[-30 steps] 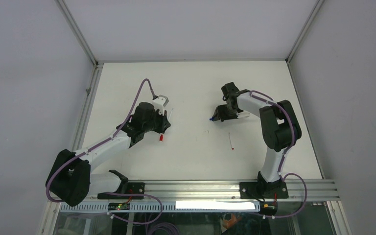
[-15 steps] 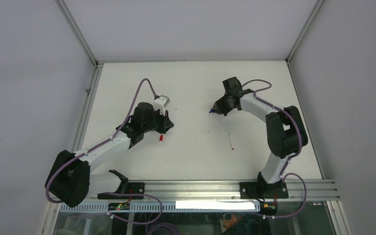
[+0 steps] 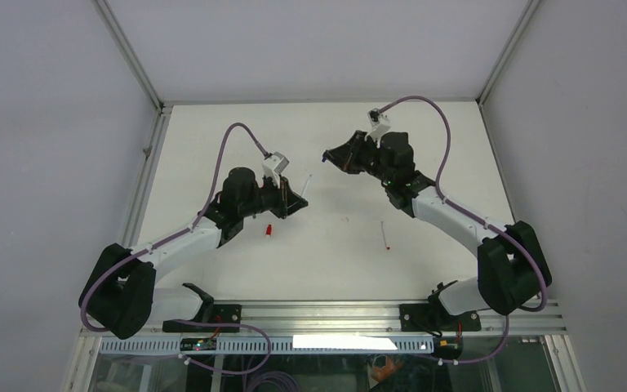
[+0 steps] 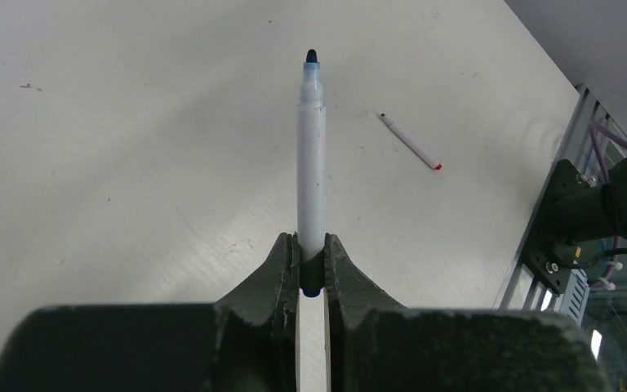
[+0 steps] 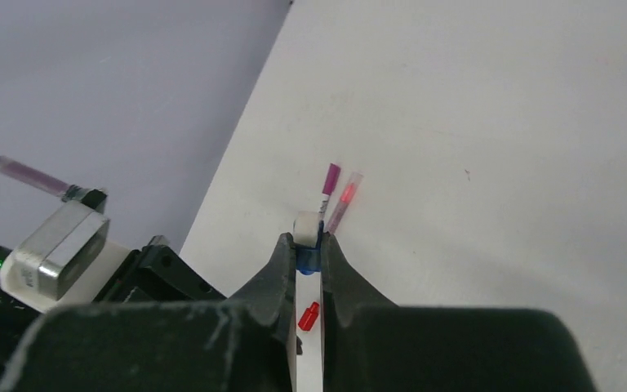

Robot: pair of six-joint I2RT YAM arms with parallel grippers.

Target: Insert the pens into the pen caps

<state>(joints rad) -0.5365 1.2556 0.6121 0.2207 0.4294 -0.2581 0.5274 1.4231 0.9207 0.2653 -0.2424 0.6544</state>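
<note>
Left gripper [image 4: 311,245] tight around white pen [image 4: 311,163] (dark tip outward); right gripper [image 5: 308,242] tight around blue pen cap [image 5: 307,261].

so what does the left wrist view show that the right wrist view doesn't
Only the left wrist: the left gripper shut on a white-barrelled blue-tipped pen, plus a thin white pen with a red end lying on the white table. Only the right wrist: the right gripper shut on a small blue plastic cap, a stubby red cap on the table, a magenta pen and a pale red-pink pen side by side. Both: that white table.
</note>
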